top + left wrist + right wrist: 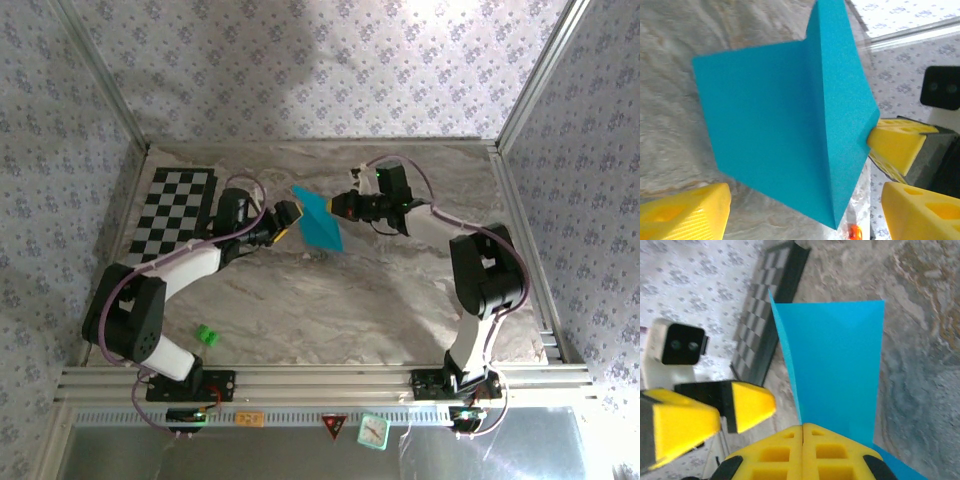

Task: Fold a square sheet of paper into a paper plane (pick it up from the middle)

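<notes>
txt: none legible | orange sticker point(249, 419), front rail point(320, 381): marks too small 2 read

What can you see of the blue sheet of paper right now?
The square sheet of paper is thin, plain cyan-blue, folded along one sharp crease so two panels meet at an angle. It is held off the marbled table, the right claw shut on its edge. The left claw stands open beside it, not gripping.

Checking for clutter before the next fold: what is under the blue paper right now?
Marble table shows around the square sheet of paper, which the right gripper pinches. From above, the patch directly beneath the sheet is covered, so nothing there can be checked.
</notes>
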You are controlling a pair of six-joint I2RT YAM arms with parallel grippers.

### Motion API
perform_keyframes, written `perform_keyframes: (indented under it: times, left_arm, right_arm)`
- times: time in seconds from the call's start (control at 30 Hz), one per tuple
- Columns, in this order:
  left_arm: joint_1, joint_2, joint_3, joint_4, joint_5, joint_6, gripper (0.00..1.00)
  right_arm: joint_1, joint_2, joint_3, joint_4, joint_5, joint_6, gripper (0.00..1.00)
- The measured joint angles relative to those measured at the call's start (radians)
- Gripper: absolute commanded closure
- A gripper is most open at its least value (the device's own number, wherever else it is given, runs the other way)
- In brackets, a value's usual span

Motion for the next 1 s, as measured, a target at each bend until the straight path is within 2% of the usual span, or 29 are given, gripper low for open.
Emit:
perform_keyframes:
  times: [0.2,0.43,0.73,1.0]
  left_arm:
    - [-0.039,0.0,0.0,0.098,0.034,-0.04,0.25]
    - [-0.079,0.05,0.028,0.186,0.077,-0.056,0.4]
    - [-0.082,0.085,0.055,0.283,0.114,-0.081,0.58]
    - [-0.082,0.096,0.065,0.321,0.116,-0.085,0.67]
  right_arm:
    - [-0.001,-0.006,-0.04,0.138,-0.031,0.181,0.95]
    - [-0.001,-0.006,-0.064,0.294,-0.066,0.348,0.95]
    - [-0.006,-0.006,-0.097,0.438,-0.095,0.478,0.95]
    - [-0.021,-0.006,-0.106,0.497,-0.105,0.533,0.94]
